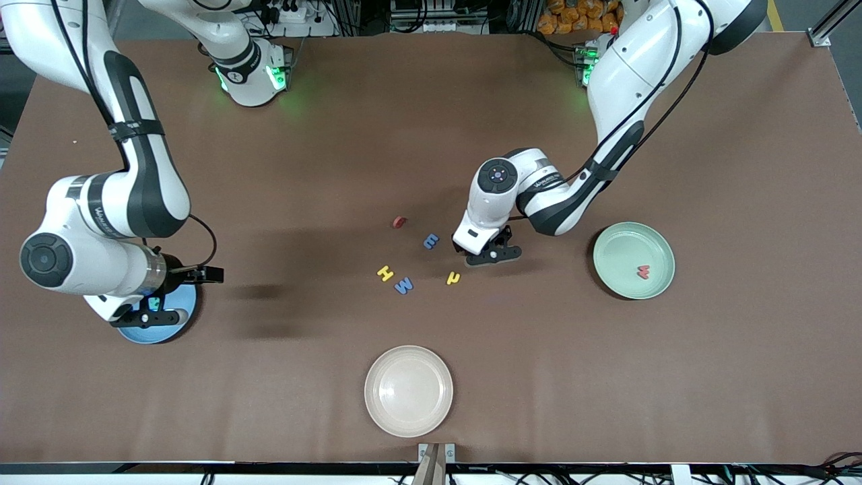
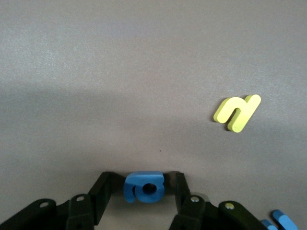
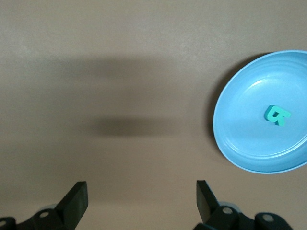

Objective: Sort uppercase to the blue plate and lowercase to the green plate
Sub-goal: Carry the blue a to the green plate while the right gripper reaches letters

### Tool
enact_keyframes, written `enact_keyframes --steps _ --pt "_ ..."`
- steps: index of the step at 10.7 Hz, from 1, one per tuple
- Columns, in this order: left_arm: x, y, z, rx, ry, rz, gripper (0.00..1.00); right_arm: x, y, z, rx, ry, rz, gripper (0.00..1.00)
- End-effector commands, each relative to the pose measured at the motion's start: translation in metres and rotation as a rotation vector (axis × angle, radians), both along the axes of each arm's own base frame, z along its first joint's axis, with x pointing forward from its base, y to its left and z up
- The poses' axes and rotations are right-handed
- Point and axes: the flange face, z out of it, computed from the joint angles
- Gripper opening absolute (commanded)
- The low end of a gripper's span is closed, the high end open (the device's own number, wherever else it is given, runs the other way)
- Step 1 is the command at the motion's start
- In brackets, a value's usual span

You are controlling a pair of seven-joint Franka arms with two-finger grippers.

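— Left pincer, what have you got?

— My left gripper is down at the table, fingers closing on the blue rounded letter. Yellow h just beside; blue E-shaped letter, yellow H, blue M and red rounded letter near, toward the right arm's end.

— Plates?

— Green plate toward my end, red w in it. Blue plate at the right arm's end, green R in it. Beige plate nearest the camera.

— Right gripper?

— Right gripper waits over the table beside the blue plate, fingers wide apart, holding nothing.
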Motion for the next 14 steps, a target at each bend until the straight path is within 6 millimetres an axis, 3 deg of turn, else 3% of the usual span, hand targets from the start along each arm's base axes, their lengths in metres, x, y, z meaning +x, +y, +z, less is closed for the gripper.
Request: enact_keyframes --steps 1,7,14 --pt "0.001 -0.005 -0.005 0.002 -0.017 -0.006 0.43 -0.001 0.018 -0.005 -0.016 -0.006 -0.043 1.00" --pt "0.001 -0.005 -0.005 0.004 -0.019 -0.015 0.29 -0.003 0.067 -0.021 -0.050 -0.012 -0.179 1.00" --pt "0.039 0.023 0.037 0.146 -0.006 -0.140 0.12 -0.013 0.136 -0.037 -0.084 -0.031 -0.388 1.00"
